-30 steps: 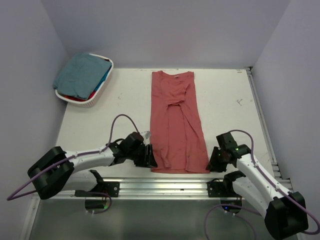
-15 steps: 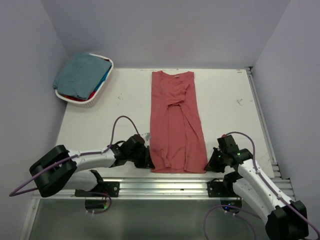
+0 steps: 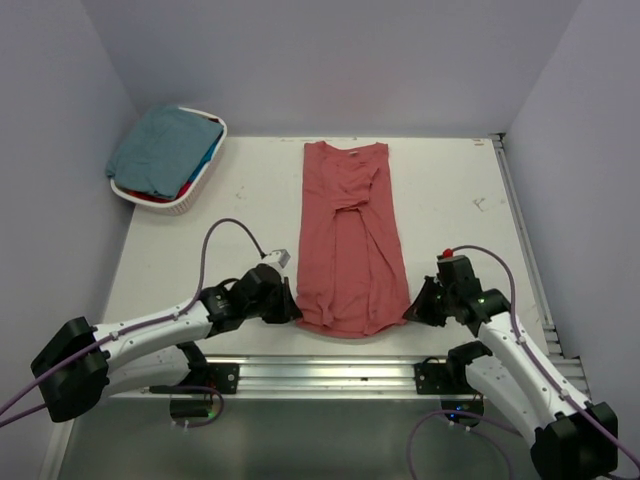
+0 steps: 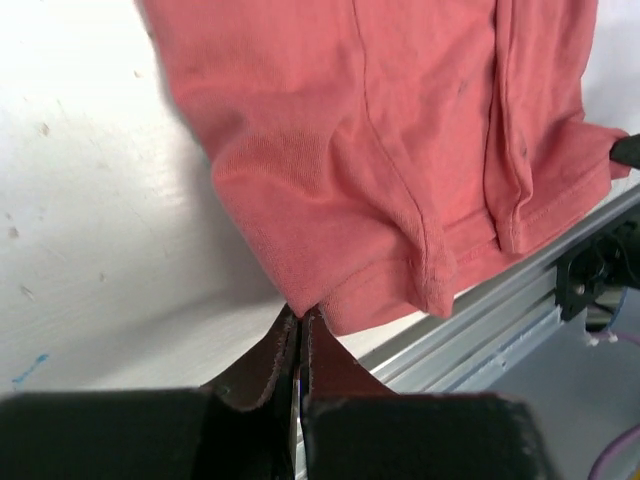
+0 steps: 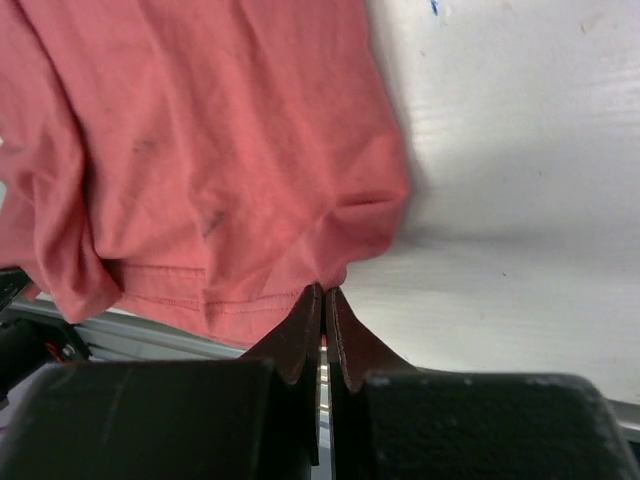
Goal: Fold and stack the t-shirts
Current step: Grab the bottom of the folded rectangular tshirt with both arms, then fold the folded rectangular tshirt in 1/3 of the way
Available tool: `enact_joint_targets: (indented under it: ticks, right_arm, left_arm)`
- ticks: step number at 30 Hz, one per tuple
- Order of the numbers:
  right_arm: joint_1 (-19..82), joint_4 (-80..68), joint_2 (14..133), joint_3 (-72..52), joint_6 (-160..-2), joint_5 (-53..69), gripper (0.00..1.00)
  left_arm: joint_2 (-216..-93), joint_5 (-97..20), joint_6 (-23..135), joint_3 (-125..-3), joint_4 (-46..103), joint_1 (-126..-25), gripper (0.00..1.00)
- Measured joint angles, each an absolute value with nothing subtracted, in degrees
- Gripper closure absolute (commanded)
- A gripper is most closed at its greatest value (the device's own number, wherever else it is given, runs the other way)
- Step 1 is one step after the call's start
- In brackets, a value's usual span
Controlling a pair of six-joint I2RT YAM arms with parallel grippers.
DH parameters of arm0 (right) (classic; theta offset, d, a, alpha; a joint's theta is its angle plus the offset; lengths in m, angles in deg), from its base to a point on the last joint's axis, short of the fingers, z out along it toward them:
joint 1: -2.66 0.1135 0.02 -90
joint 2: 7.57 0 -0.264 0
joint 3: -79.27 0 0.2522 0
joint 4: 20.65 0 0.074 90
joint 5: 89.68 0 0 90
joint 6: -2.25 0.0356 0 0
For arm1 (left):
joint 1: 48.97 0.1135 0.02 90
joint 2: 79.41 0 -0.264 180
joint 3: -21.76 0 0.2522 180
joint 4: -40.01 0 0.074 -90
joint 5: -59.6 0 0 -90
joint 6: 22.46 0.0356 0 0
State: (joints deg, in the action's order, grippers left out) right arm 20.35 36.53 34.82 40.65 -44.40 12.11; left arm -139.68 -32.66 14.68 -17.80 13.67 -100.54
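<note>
The brick-red t-shirt [image 3: 347, 235] lies lengthwise on the white table, sleeves folded in, collar at the far end. My left gripper [image 3: 292, 312] is shut on its near left hem corner, seen pinched in the left wrist view [image 4: 300, 308]. My right gripper [image 3: 410, 314] is shut on the near right hem corner, seen in the right wrist view [image 5: 323, 288]. Both corners are lifted off the table and the hem [image 4: 440, 270] sags between them. A muted teal t-shirt [image 3: 160, 148] lies in the basket over bits of bright blue and red cloth.
The white oval basket [image 3: 190, 196] stands at the far left corner of the table. The metal rail [image 3: 330, 368] runs along the near edge just below the lifted hem. Grey walls close in the back and both sides.
Both grippers have risen and moved away from the near edge with the hem corners. The hem has come off the table and drawn back from the rail.
</note>
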Motion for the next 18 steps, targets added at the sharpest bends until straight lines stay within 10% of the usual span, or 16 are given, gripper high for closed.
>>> enact_joint_targets:
  ticks: [18]
  right_arm:
    - [20.40,19.24,51.30,27.32,-51.22,7.22,1.00]
  left_arm:
    - [-144.71,-12.72,28.51,-25.60,24.36,-99.60,1.00]
